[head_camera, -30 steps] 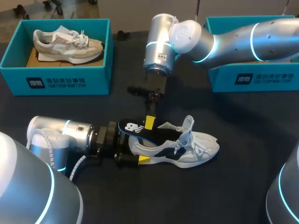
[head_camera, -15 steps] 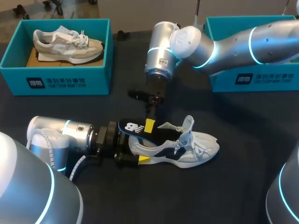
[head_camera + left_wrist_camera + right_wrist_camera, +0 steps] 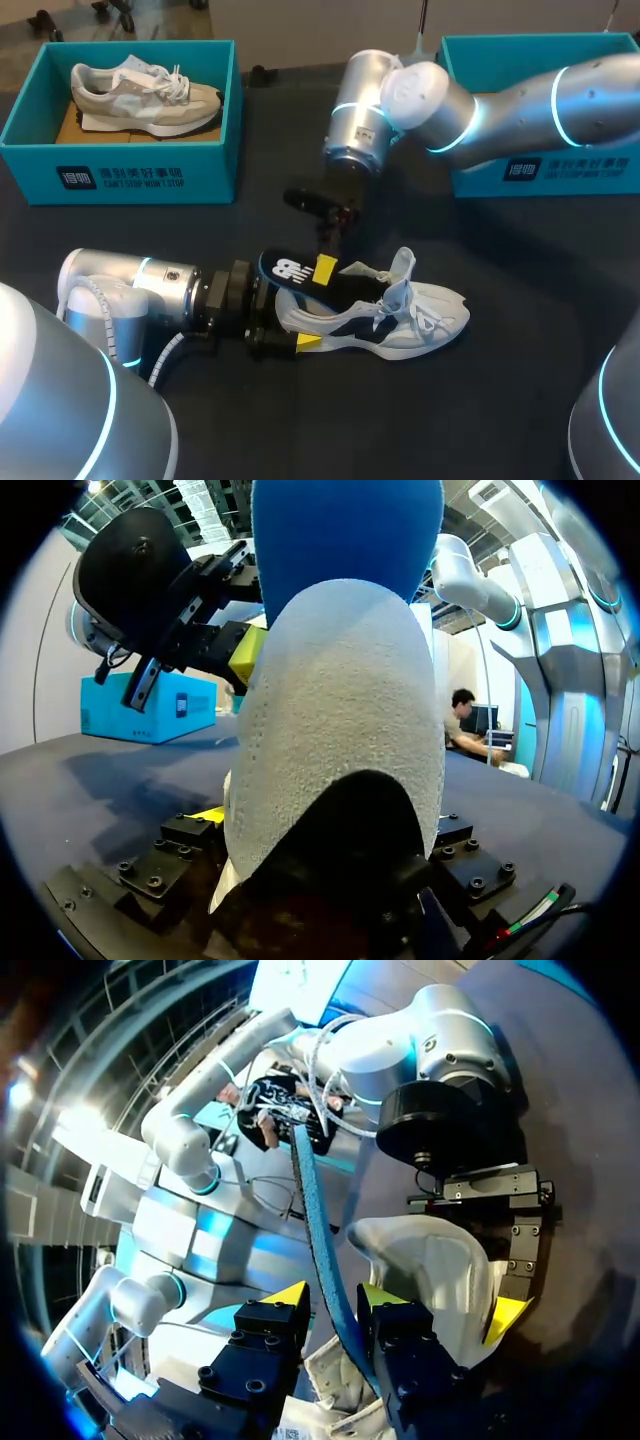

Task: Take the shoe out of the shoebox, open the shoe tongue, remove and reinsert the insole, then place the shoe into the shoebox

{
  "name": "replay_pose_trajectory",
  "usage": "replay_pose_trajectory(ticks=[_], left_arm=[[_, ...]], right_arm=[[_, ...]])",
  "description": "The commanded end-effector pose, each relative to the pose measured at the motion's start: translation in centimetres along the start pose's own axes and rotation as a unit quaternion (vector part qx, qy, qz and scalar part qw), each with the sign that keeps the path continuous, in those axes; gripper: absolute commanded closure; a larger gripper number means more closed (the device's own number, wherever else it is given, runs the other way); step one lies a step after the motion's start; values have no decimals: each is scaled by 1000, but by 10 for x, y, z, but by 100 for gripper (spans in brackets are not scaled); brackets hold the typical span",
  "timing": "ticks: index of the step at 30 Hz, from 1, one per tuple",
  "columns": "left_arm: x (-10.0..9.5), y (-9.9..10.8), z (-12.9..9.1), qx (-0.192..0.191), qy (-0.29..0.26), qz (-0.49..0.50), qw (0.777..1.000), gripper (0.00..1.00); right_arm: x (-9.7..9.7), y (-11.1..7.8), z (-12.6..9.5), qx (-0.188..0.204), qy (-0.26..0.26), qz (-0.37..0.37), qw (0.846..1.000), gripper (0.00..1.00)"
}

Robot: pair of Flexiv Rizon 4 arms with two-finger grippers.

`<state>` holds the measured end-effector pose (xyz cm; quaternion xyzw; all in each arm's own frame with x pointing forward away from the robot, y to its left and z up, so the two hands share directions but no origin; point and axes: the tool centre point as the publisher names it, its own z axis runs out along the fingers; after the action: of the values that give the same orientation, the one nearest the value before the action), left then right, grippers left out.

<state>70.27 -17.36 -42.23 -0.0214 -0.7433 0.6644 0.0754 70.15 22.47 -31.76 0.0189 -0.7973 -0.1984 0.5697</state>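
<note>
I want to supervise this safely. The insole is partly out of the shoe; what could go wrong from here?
The insole is partly out of the shoe; a pull by the right gripper may drag the shoe, since the left gripper holds only its heel. The loose laces lie across the shoe's front and might snag the insole on reinsertion.

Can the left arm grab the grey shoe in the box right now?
Probably not yet. The left gripper is shut on the heel of the white shoe, so it is busy. Nothing covers the grey shoe in its open box, but the gripper would have to let go first.
</note>
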Motion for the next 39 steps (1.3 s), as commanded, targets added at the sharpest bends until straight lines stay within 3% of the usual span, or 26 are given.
replay_pose_trajectory(ticks=[1,6,9,19,25,39], left_arm=[[0,1,1,1,-1,0,1000,100],[0,1,1,1,-1,0,1000,100],[0,1,1,1,-1,0,1000,100],[0,1,1,1,-1,0,1000,100],[0,1,1,1,-1,0,1000,100],[0,1,1,1,-1,0,1000,100]], right_arm=[[3,1,3,-2,-5,-2,1000,70],[1,3,4,-8,-4,-14,1000,75],[0,3,3,-15,-3,-27,1000,100],[17,17,-5,-22,-19,-62,998,100],[38,45,-12,-30,-35,-139,989,100],[38,45,-12,-30,-35,-139,989,100]])
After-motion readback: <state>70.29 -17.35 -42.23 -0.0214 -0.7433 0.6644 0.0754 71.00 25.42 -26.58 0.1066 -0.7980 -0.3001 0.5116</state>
